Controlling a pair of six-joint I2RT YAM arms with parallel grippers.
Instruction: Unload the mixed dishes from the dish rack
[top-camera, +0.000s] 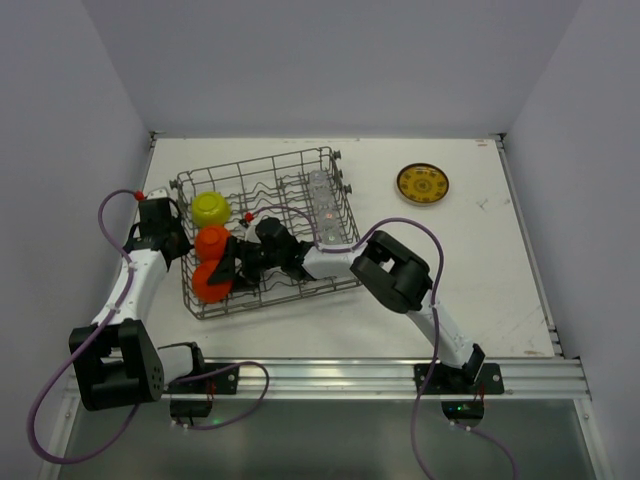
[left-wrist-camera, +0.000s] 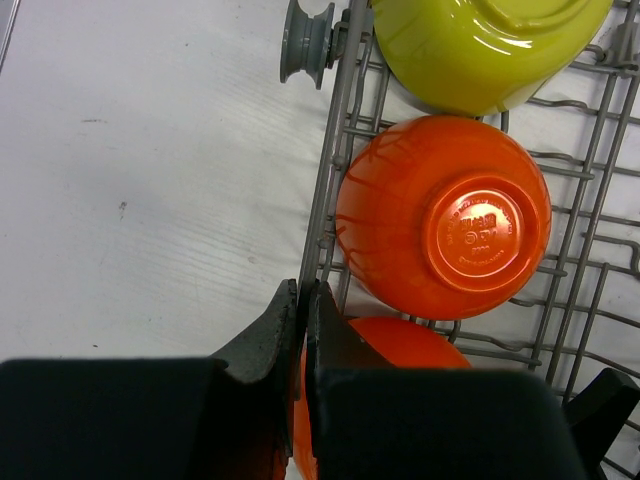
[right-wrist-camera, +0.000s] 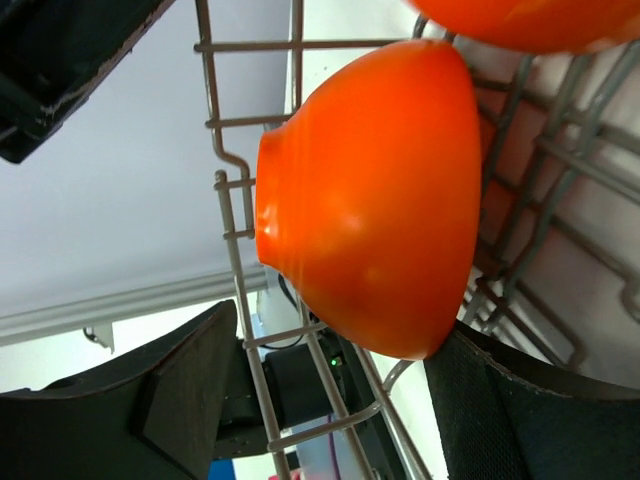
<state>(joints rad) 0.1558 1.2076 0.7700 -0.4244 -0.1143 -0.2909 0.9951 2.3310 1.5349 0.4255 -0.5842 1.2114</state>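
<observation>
The grey wire dish rack (top-camera: 260, 163) holds a lime-yellow bowl (top-camera: 210, 208) and two orange bowls in a row along its left side, all upside down or tipped. My left gripper (left-wrist-camera: 303, 300) is shut on the rack's left rim wire (left-wrist-camera: 330, 180), beside the farther orange bowl. My right gripper (right-wrist-camera: 330, 400) reaches in from the right and stands open around the nearer orange bowl (right-wrist-camera: 370, 200), one finger on each side. The left finger (right-wrist-camera: 190, 390) is apart from the bowl. The other orange bowl (left-wrist-camera: 440, 230) lies just beyond it. Clear glass cups (top-camera: 322, 200) stand along the rack's right side.
A brown-gold patterned plate (top-camera: 422, 183) lies on the white table to the right of the rack. Grey walls close the table at the back and both sides. The right arm's elbow (top-camera: 395, 270) hangs over the rack's near right corner.
</observation>
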